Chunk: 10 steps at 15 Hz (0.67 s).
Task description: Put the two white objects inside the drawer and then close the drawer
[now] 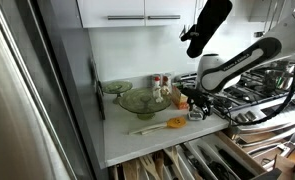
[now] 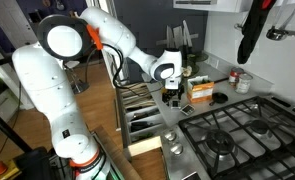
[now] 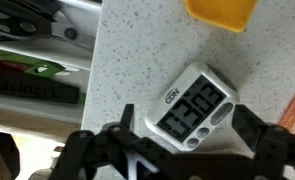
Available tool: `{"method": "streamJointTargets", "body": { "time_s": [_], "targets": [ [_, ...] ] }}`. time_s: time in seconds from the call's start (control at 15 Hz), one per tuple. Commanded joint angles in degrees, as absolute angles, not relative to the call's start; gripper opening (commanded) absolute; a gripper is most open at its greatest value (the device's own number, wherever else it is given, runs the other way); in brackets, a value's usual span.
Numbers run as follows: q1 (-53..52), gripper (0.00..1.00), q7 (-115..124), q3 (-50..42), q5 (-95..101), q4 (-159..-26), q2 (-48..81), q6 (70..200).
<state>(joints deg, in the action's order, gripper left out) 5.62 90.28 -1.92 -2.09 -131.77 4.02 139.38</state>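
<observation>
White Panda arm point(image 2: 39, 85) stretches forward with elbow bent and wrist tilted downward, gripper point(image 1: 195, 104) held low in both exterior views, its 2 dark fingers point(image 3: 255, 150) spread wide apart along the bottom of the wrist view.

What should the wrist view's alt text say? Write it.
A white digital timer lies on a speckled countertop, straddled by the open pincer. An orange object pokes in at the top edge; an open cutlery drawer shows at left.
</observation>
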Motion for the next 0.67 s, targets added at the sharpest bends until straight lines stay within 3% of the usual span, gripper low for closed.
{"method": "streamJointTargets", "body": {
  "time_s": [0.0, 0.6],
  "targets": [
    [5.1, 1.00, 91.0, -3.6, -6.1, -130.7, 6.0, 138.4],
    [5.0, 1.00, 91.9, -4.9, -11.0, -129.4, 8.1, 139.7]
  ]
}}
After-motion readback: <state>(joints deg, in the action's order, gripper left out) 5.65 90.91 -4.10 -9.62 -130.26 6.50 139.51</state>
